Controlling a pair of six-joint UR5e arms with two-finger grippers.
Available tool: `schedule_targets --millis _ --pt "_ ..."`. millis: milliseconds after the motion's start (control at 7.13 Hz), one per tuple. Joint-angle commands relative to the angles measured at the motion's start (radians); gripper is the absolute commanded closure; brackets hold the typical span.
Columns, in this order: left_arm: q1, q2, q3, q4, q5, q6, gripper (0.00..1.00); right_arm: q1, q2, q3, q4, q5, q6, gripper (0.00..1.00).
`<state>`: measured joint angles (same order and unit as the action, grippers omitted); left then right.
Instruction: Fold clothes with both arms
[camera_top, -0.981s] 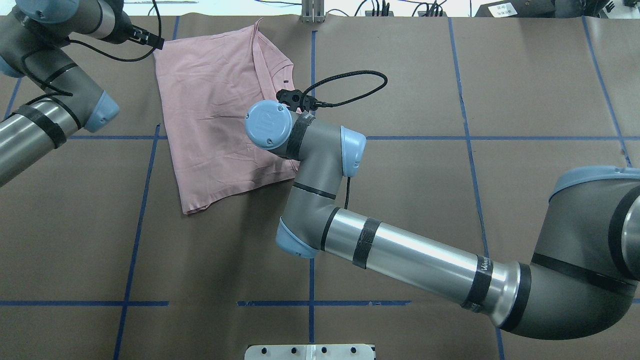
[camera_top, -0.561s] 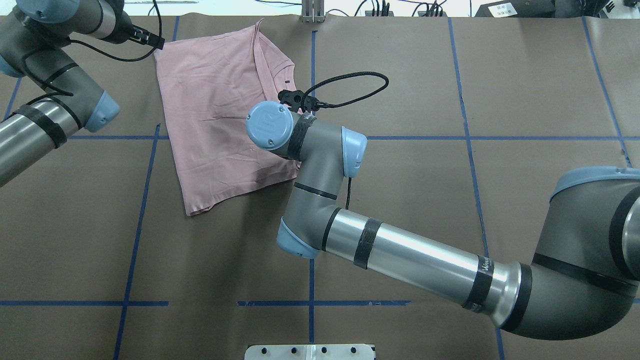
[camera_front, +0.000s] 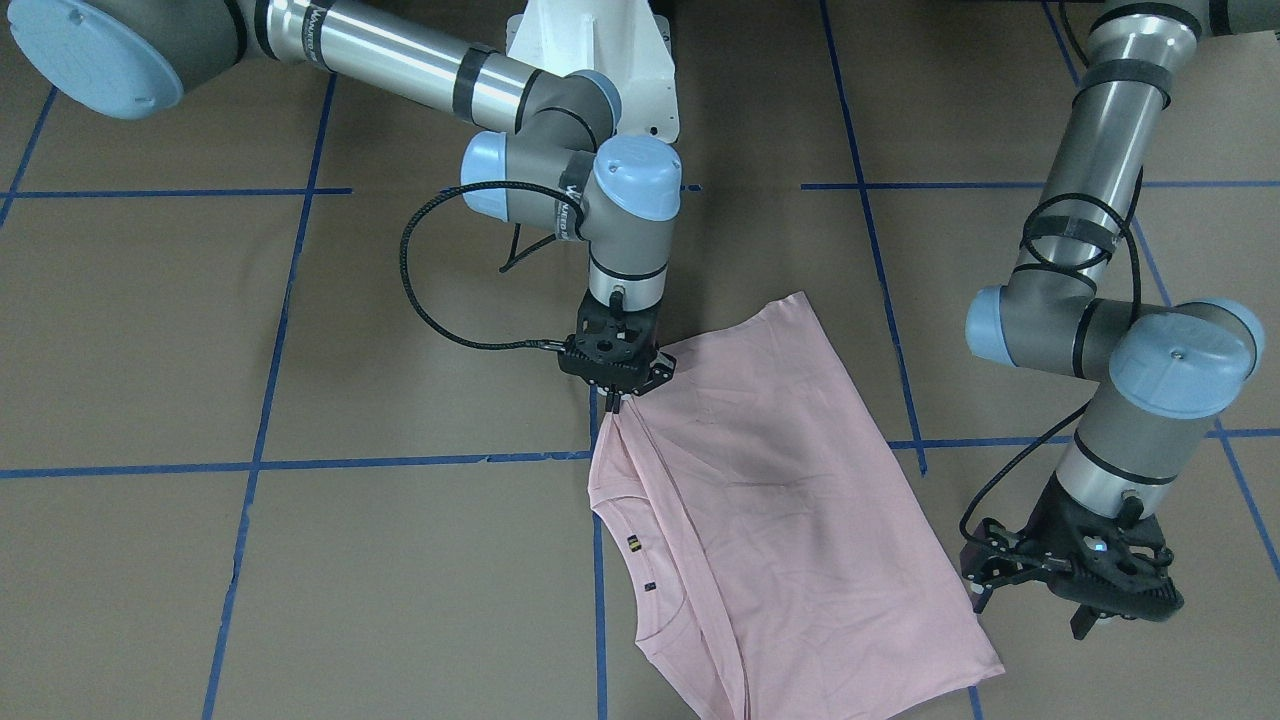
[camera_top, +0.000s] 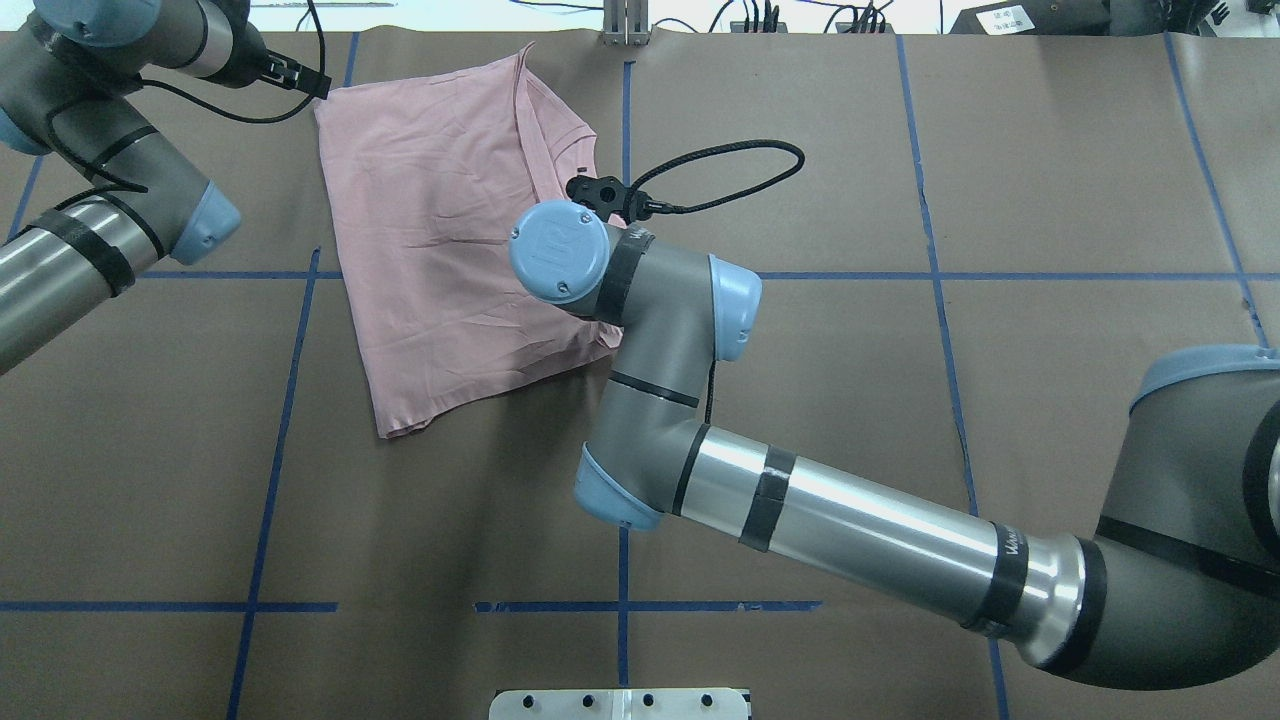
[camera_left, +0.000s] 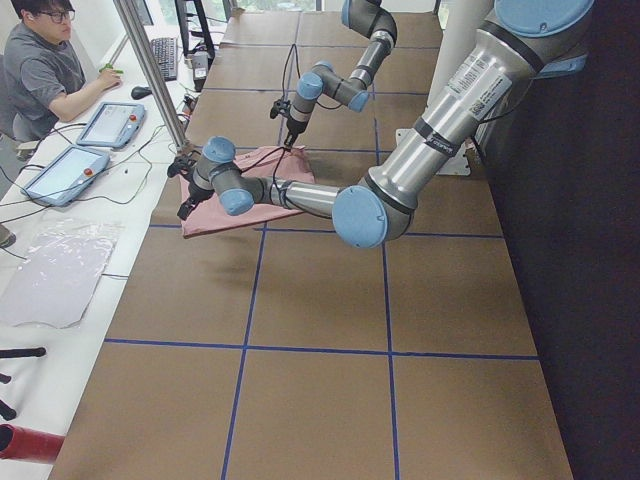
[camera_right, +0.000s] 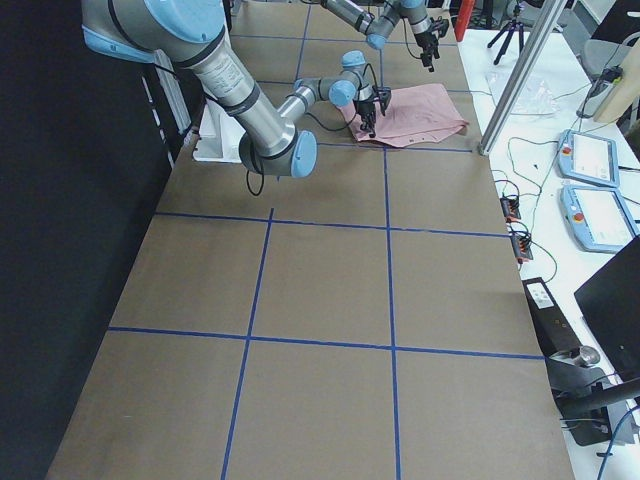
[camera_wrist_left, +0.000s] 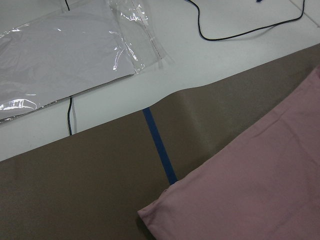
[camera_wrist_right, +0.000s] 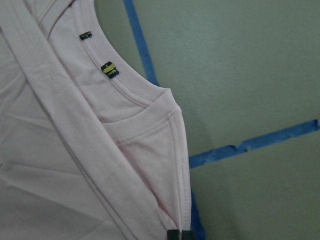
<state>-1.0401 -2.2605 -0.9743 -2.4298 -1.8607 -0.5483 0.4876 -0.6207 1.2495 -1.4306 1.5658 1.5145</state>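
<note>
**T-shirt: limp cloth, one edge pinched, the other arm empty**

T-shirt lies on the far left part of the counter, close to the far edge. It is flat and plain side up, with one side folded in, so the collar sits at its right edge.

It looks light, thin and entirely soft. It should sag from any point it is lifted by, and whatever is not held will probably trail and wrinkle across the brown counter. It is not fragile or slippery, but a single layer could slide out of a shallow pinch. The doubled hems, the sleeve seam and the corners seem the best places to grip. Two holds well apart on one edge would keep that edge straight.

The right arm reaches across to the shirt's right side. Its jaws are closed narrowly on the cloth at the sleeve and shoulder edge, nearer the robot than the collar. The fabric runs taut into them in the right wrist view.

The left arm hangs just beside the shirt's far left corner. Its jaws are spread wide and hold nothing. Whether a fingertip brushes the cloth cannot be told. The left wrist view shows that corner lying flat beside a blue tape line.
</note>
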Motion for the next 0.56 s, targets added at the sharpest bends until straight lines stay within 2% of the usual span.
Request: schedule_targets --millis 0,280,421 --pt "0.000 0.001 -0.015 0.006 0.000 0.001 0.00 -0.042 -0.236 0.297 -0.019 -0.060 0.001 1.00" --pt "0.002 -0.001 -0.021 0.008 -0.002 -0.001 0.00 -0.169 -0.400 0.546 -0.080 -0.183 0.047 1.00" --pt "0.005 -0.001 -0.030 0.011 -0.002 -0.001 0.00 -0.252 -0.442 0.612 -0.115 -0.269 0.115 1.00"
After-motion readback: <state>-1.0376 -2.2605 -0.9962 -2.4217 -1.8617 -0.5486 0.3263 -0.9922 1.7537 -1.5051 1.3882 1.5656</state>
